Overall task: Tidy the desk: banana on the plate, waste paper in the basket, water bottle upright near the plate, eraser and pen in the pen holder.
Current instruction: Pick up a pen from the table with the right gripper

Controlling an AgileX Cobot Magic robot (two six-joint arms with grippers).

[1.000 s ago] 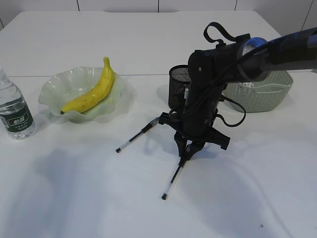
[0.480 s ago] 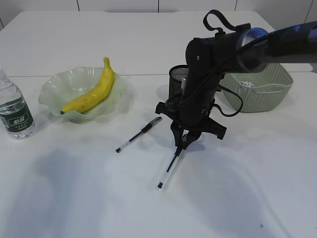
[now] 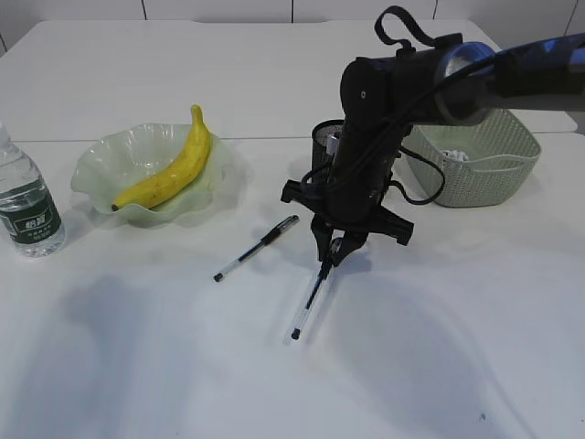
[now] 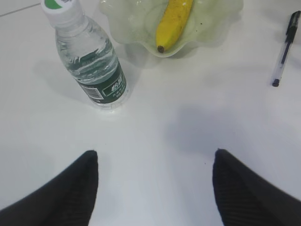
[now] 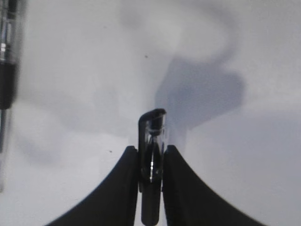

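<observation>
The right gripper (image 3: 335, 255) stays clamped on the pen (image 3: 312, 296), which has lifted and swung nearer the pen holder (image 3: 327, 151) than a second ago. A second pen (image 3: 257, 248) lies left of the holder. The left gripper (image 4: 153, 181) hangs open, empty.

The black right gripper (image 3: 335, 252), pinching the clear black-capped pen (image 3: 311, 299) at its upper end, has risen and shifted toward 11 o'clock, carrying the dangling pen's tip along.
</observation>
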